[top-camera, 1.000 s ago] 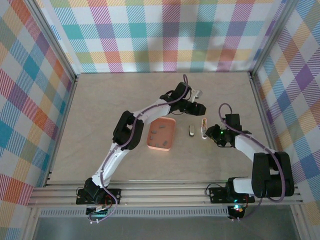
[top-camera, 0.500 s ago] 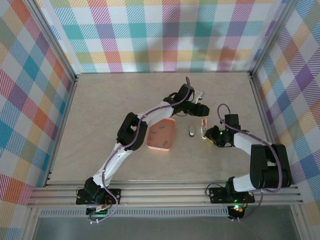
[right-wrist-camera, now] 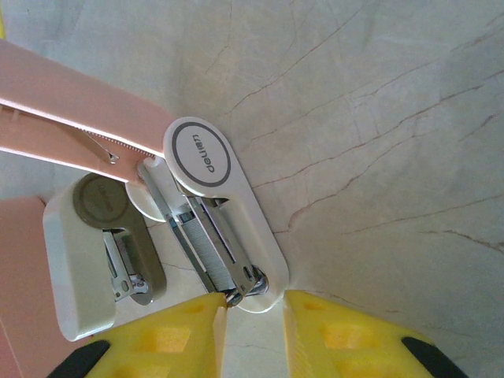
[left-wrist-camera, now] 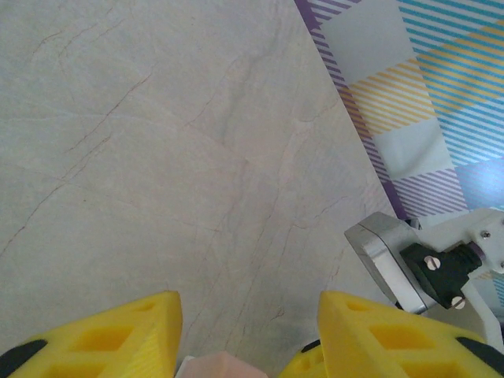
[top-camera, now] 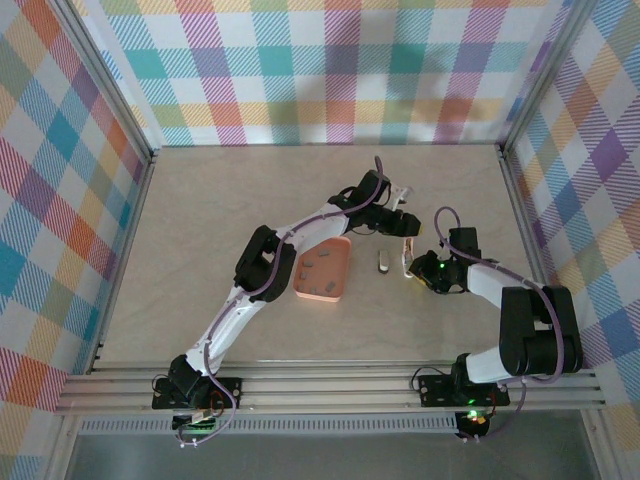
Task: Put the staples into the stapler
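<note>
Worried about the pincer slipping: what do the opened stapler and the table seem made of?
The stapler: glossy white base and pink lid, probably plastic; the shiny grey ribbed channel inside looks like metal. The table: matte beige with thin dark veins, stone-look, perhaps laminate.

You are getting the widest open room on the bare table [top-camera: 210,220] to the left of the orange tray [top-camera: 318,297] and along the far side toward the checked wall [top-camera: 300,90]. The left arm [top-camera: 300,222] is stretching diagonally above the tray's far corner, blocking a straight descent there. A small grey piece [top-camera: 383,261] is lying between the tray and the stapler [top-camera: 407,250], narrowing that lane. The left gripper [top-camera: 400,218] is hanging just beyond the stapler's far end with its fingers spread, and the right gripper [top-camera: 412,268] is closing on the near end, so both ends are being crowded. In the left wrist view, a metal bracket [left-wrist-camera: 386,256] is jutting in at the right, near the wall.
</note>
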